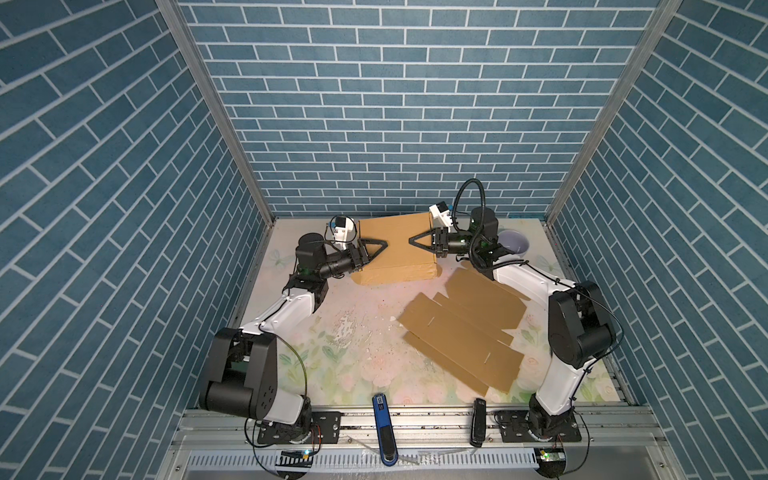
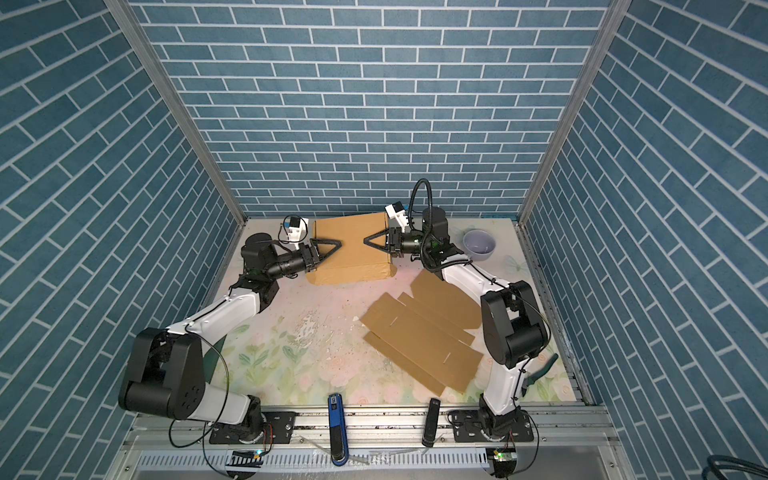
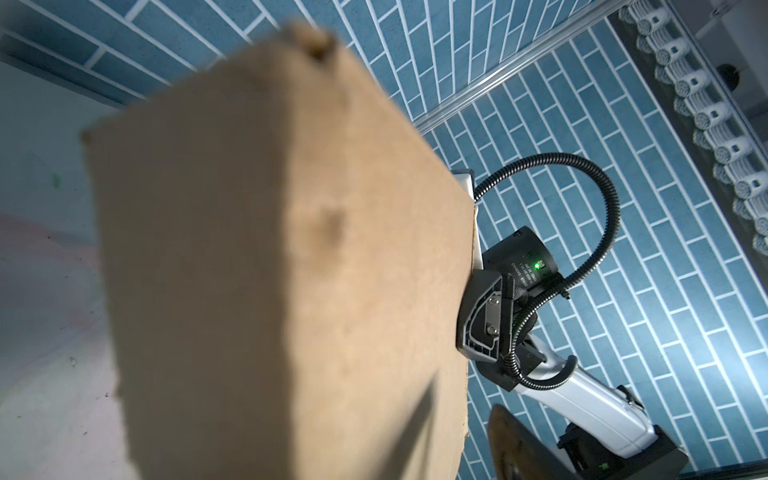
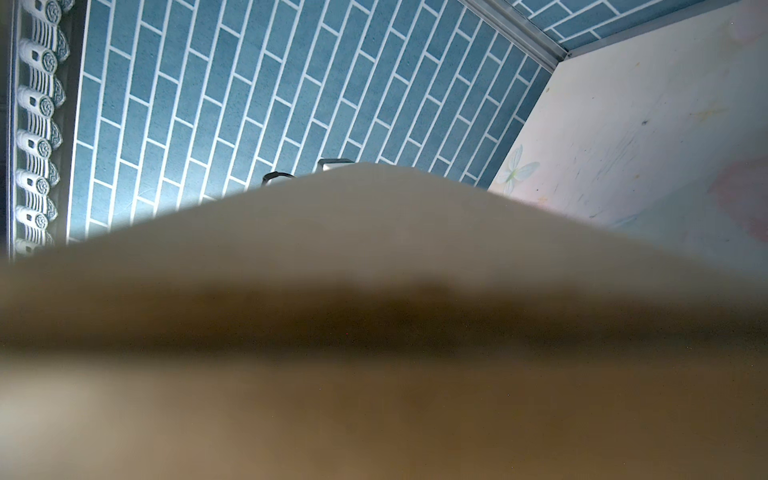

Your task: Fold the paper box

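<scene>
While the paper box (image 1: 398,259) sits at the far middle of the worktop (image 1: 353,345), both arms are in on it, one from each side. The left tool (image 1: 380,245) reaches in over the box's left edge, and its dark triangular finger lies across the top panel. The right tool (image 1: 416,241) mirrors it from the right edge, finger pointing back at the left one. The two tips are near each other over the middle of the top, with a strip of bare cardboard between them. The box is brown and closed on top, with its near wall showing.

Jaws apart, together, or clamped on the box? I cannot tell for either tool. From above only one finger of each shows, and both wrist views are filled with blurred cardboard close to the lens. In the left wrist view the base of the right tool sits against the box's right edge.

Nearer and to the right, a flat cardboard sheet (image 1: 465,332) lies unfolded on the worktop, apart from the box. A pale bowl (image 1: 514,242) stands at the far right, just beside the right arm.
</scene>
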{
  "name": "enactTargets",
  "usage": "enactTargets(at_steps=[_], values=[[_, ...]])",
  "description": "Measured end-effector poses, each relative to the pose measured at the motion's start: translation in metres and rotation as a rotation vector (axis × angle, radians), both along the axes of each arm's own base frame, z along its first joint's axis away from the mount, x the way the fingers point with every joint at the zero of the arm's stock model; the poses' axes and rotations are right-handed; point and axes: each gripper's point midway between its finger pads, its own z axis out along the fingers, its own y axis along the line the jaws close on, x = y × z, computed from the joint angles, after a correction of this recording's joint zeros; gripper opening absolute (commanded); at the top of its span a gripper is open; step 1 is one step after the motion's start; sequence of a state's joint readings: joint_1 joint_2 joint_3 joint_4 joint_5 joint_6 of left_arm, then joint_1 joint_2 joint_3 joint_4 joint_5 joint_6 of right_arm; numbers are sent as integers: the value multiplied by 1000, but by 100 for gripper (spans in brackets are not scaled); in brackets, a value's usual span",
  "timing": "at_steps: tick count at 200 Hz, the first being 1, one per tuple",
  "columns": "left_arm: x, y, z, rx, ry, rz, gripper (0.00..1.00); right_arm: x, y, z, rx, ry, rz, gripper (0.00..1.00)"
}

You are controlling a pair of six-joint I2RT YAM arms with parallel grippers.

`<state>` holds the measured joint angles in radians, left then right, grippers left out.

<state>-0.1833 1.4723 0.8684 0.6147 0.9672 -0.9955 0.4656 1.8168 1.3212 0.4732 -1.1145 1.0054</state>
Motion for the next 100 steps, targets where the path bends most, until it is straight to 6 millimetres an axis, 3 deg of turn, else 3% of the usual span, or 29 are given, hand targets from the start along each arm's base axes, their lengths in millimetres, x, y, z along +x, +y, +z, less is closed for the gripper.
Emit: enactTargets(at_steps=[43, 61, 100], values=[[3, -3, 5, -75, 14, -21, 79, 4, -5, 2, 6, -9, -7, 33], [1, -3, 10, -91, 9, -31, 87, 4, -7, 3, 10, -16, -3, 32], [-8, -9, 20, -109, -7, -74, 93, 2, -6, 4, 11, -16, 8, 32]])
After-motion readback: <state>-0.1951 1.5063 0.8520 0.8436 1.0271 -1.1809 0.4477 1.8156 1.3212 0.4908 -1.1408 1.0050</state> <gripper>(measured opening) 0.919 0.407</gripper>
